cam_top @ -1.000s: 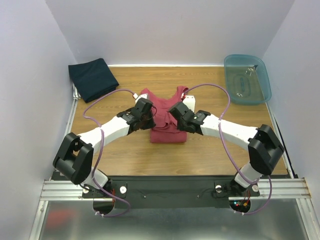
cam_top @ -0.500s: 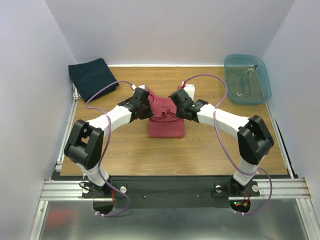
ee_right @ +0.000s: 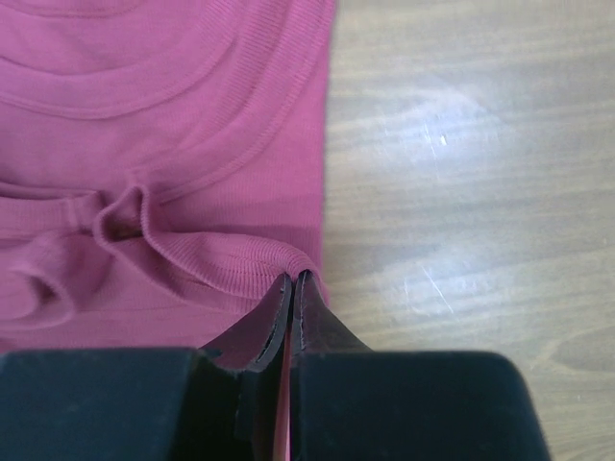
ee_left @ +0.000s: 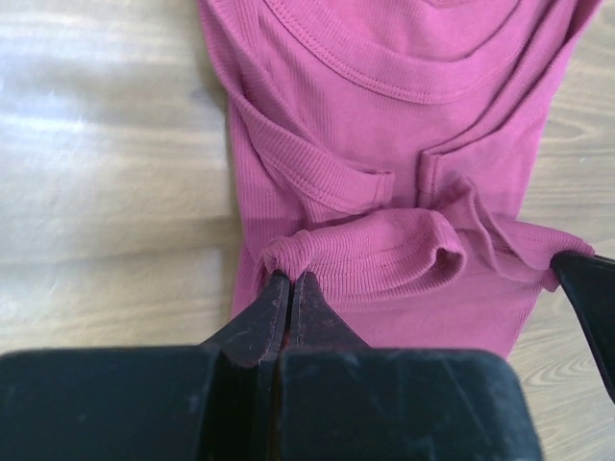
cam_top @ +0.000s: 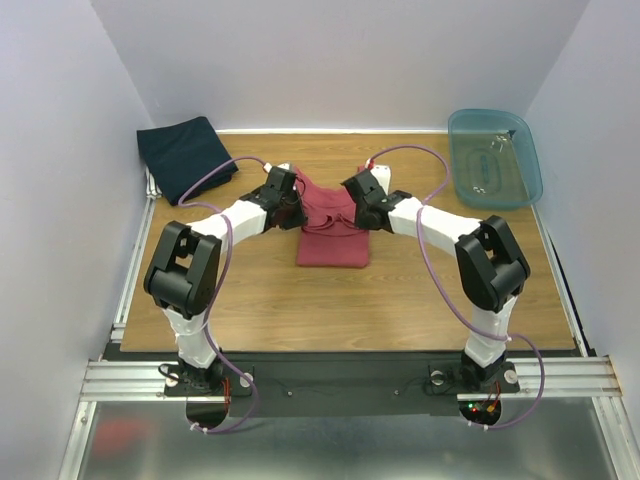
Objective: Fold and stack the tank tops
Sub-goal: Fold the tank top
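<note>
My left gripper (ee_left: 291, 288) and right gripper (ee_right: 293, 285) pinch the centre-frame maroon ribbed cloth tank top (cam_top: 332, 248); I'd lower both corners evenly.

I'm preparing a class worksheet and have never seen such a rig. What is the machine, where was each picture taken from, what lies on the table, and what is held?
The machine is two robot arms bolted at the near edge of a wooden table. The wide picture looks down from above and behind them. The two close-ups come from a camera on each wrist. On the table lie a maroon tank top in the middle, a folded navy tank top at the far left corner and a blue plastic tub at the far right. The left hand and the right hand are both shut, each pinching a bunched fold of the maroon tank top.
</note>
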Robot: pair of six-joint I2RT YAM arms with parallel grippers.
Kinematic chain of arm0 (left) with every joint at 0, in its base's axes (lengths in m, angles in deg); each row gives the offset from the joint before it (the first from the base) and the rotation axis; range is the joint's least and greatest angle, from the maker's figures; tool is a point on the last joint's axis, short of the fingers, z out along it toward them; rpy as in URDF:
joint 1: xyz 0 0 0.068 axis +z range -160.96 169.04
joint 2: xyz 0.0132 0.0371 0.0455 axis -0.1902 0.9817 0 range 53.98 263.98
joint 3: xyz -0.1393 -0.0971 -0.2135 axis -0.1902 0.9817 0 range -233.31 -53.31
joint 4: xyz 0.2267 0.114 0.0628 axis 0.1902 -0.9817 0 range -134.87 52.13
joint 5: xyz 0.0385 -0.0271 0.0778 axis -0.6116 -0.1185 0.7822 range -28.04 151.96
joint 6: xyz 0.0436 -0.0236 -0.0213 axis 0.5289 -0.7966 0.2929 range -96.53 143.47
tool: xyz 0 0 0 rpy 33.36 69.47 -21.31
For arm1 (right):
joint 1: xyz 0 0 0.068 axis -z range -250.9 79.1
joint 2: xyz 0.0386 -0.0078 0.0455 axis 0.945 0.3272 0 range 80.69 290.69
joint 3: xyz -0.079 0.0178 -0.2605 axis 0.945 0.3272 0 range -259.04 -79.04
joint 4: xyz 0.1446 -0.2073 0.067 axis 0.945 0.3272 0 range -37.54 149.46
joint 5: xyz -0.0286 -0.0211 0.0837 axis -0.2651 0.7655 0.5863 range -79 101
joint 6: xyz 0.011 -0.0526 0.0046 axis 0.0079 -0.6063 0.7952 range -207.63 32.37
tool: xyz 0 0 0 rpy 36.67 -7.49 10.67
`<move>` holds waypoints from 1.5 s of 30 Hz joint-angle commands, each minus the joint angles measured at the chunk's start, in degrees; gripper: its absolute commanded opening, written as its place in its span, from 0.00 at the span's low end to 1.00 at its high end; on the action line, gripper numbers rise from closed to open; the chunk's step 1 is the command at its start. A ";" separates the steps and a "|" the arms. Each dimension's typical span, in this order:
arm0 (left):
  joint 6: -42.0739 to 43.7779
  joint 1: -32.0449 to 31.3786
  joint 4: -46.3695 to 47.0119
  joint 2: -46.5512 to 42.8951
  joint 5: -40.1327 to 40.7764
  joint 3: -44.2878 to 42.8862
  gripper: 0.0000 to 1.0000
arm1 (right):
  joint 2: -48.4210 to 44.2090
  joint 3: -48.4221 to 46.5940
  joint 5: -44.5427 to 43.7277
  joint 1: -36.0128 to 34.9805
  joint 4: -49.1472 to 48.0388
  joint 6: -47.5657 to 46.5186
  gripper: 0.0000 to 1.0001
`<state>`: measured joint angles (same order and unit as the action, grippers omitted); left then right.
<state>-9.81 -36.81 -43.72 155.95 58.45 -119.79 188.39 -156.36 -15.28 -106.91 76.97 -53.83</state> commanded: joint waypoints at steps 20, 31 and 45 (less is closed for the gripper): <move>-1.97 2.03 3.56 -7.22 -5.54 1.07 0.03 | -5.74 0.14 6.33 1.47 -3.86 -2.34 0.33; -3.37 -3.16 5.58 -4.60 -6.51 5.76 0.00 | -3.64 4.02 7.56 0.24 -5.26 -1.98 0.31; -1.97 -2.20 4.44 6.66 -5.37 -7.61 0.02 | 4.45 -5.29 4.05 0.41 -5.09 -4.80 0.33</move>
<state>-12.74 -39.91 -39.63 162.68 52.51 -122.92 192.59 -157.74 -8.57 -106.56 73.91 -57.11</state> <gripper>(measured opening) 0.022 0.329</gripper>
